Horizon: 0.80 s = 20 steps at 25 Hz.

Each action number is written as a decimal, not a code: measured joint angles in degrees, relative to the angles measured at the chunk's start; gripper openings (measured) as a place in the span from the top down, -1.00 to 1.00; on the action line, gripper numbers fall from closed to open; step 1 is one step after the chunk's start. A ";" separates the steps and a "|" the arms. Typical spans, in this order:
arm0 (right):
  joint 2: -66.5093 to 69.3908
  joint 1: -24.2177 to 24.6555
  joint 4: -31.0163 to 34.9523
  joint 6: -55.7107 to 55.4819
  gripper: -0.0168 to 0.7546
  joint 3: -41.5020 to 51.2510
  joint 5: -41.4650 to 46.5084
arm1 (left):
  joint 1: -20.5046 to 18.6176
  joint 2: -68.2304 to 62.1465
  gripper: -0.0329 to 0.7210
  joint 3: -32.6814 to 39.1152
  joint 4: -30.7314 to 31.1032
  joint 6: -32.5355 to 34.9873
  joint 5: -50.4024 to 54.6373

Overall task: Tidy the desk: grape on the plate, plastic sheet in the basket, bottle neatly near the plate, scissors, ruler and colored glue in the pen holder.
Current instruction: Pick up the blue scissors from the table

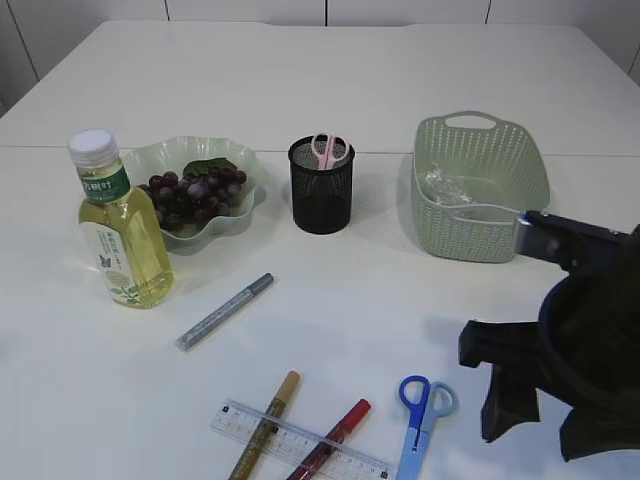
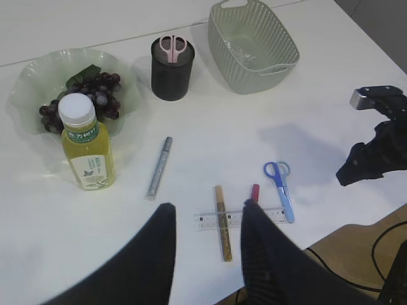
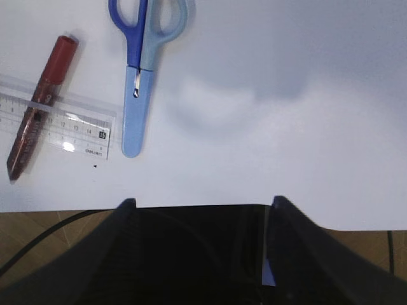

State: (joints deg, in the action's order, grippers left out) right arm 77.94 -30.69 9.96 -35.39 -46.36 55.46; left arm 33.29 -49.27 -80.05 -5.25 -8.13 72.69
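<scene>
Blue scissors (image 3: 141,76): upper left of right wrist frame, lengthwise toward right end effector (image 3: 200,206), nearest arm; released, empty. Left end effector (image 2: 206,219) likewise released, empty.

Dark purple grapes (image 1: 195,196) lie in the wavy pale-green glass plate (image 1: 140,158); the upright yellow-liquid plastic bottle (image 1: 122,228) stands at its 7 o'clock. Pink-handled scissors (image 1: 328,150) stand in the black mesh pen holder (image 1: 322,195); blue-handled scissors (image 1: 419,420) lie flat at its 5 o'clock, beside the clear plastic ruler (image 1: 300,442).
</scene>
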 joint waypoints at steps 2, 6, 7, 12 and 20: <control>1.32 -0.11 1.43 -0.08 -0.31 0.00 -0.81 | 0.00 0.00 0.23 0.00 0.00 0.00 0.00; 1.87 -0.10 2.70 -0.13 -0.31 0.00 -0.59 | 0.00 0.08 0.23 0.00 0.00 0.00 0.00; 1.87 -0.10 2.82 -0.24 -0.31 0.00 -0.46 | 0.00 0.08 0.23 0.00 0.00 0.00 0.00; 1.97 -0.10 3.30 -2.85 -0.31 0.00 -3.27 | 0.00 0.08 0.23 0.00 0.00 0.00 0.00; 7.28 -0.21 3.40 -7.70 -0.32 0.00 -10.15 | 0.00 0.08 0.23 0.00 0.00 0.00 0.00</control>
State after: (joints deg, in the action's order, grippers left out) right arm 85.22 -30.90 13.37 -43.09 -46.36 45.31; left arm 33.29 -49.19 -80.05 -5.25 -8.13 72.69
